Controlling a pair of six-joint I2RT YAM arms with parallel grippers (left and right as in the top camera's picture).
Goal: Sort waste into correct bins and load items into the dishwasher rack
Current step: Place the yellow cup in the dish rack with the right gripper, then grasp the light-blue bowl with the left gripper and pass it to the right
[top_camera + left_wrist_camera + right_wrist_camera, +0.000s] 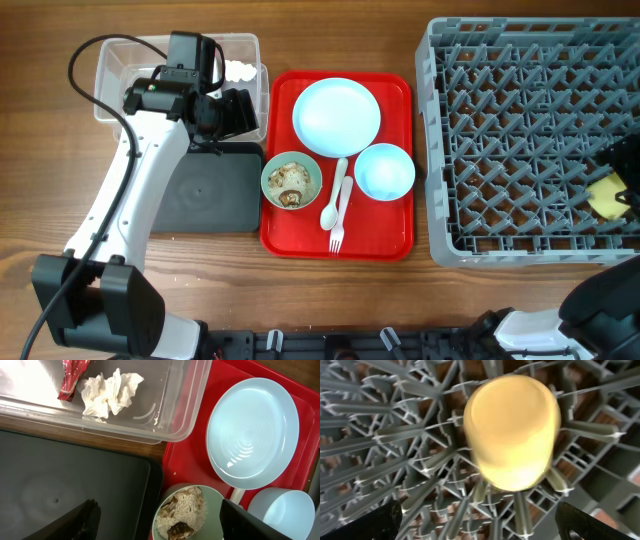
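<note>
Left gripper (157,506): I see its jaws spread wide, empty, near the pale green bowl (182,512).
Right gripper (477,507): jaws apart, empty; yellow cup (512,430) in rack (395,450), desk's right edge.

you had a wooden table (40,190), its brown grain running left to right, and four things lay directly on it. toward the far left sat the clear tub (120,60). the black tray (205,195) lay just on the near side of it, and your left wrist view showed a thin strip of wood between the two. the red serving tray (285,235) lay close against the right side of both. past another narrow strip of bare wood stood the dishwasher rack (520,150) — the biggest thing there, running off the right edge of your overhead view.
</note>
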